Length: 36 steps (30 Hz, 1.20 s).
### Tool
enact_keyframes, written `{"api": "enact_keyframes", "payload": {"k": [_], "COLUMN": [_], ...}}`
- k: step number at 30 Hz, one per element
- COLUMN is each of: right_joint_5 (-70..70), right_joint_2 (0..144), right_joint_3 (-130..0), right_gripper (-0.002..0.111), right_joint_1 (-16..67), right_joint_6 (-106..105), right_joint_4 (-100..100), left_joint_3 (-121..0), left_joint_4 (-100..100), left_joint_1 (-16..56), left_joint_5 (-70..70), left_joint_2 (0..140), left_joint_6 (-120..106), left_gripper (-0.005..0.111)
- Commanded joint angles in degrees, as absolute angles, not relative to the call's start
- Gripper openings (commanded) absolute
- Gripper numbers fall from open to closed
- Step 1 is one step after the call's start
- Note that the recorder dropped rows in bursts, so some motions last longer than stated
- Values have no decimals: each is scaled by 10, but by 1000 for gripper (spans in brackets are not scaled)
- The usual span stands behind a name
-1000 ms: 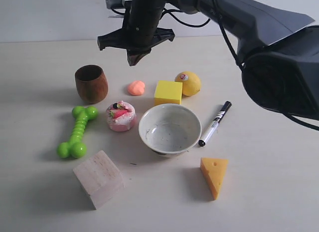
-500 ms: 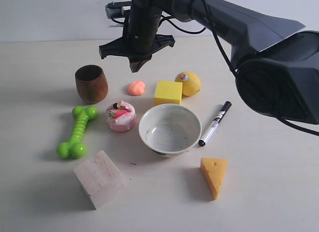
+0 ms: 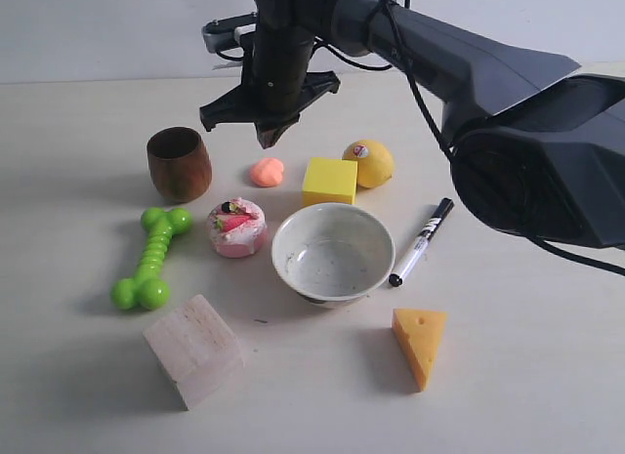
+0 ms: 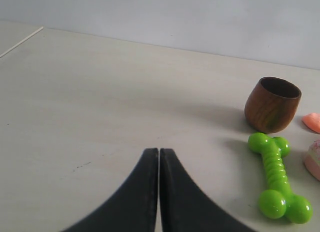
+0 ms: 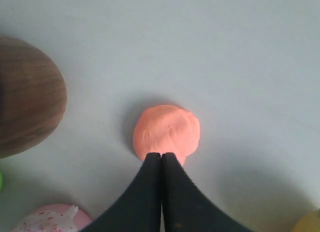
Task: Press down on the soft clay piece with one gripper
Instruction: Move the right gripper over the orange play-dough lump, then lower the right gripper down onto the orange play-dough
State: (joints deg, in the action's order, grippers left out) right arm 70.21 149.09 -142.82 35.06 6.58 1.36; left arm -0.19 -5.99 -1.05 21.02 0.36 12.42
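The soft clay piece (image 3: 266,171) is a small salmon-orange lump on the table between the wooden cup and the yellow cube; in the right wrist view the clay (image 5: 166,131) lies just past the fingertips. My right gripper (image 3: 267,137) hangs shut a short way above the clay, apart from it, and the same gripper (image 5: 161,155) shows its two black fingers pressed together. My left gripper (image 4: 159,150) is shut with nothing in it, well up over bare table; it does not show in the exterior view.
Around the clay stand a brown wooden cup (image 3: 179,163), a yellow cube (image 3: 329,181), a lemon (image 3: 368,162) and a pink-white cake toy (image 3: 237,227). Nearer the front are a white bowl (image 3: 332,253), a green bone toy (image 3: 152,258), a marker (image 3: 422,241), a cheese wedge (image 3: 420,345) and a wooden block (image 3: 193,350).
My right gripper has come down toward the clay, still shut. The objects on the table have not moved.
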Motion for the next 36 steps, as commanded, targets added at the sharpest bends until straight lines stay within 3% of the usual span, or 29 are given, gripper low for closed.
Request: {"api": "enact_keyframes", "payload": {"k": [1,36], "right_joint_5": [689,657], "right_joint_2": [1492,1538], "right_joint_3": [-1433,-1433], "right_gripper": [0,0], "right_joint_1": [346,332], "right_joint_6": [38,-49], "right_joint_4": [14,31], "left_joint_3": [0,0], "left_joint_4": [-58,-58], "left_joint_1": [-11,-11], "left_joint_5": [208,208], "left_joint_2": [0,0], "left_joint_6": [123,123], "left_gripper": [4,4]}}
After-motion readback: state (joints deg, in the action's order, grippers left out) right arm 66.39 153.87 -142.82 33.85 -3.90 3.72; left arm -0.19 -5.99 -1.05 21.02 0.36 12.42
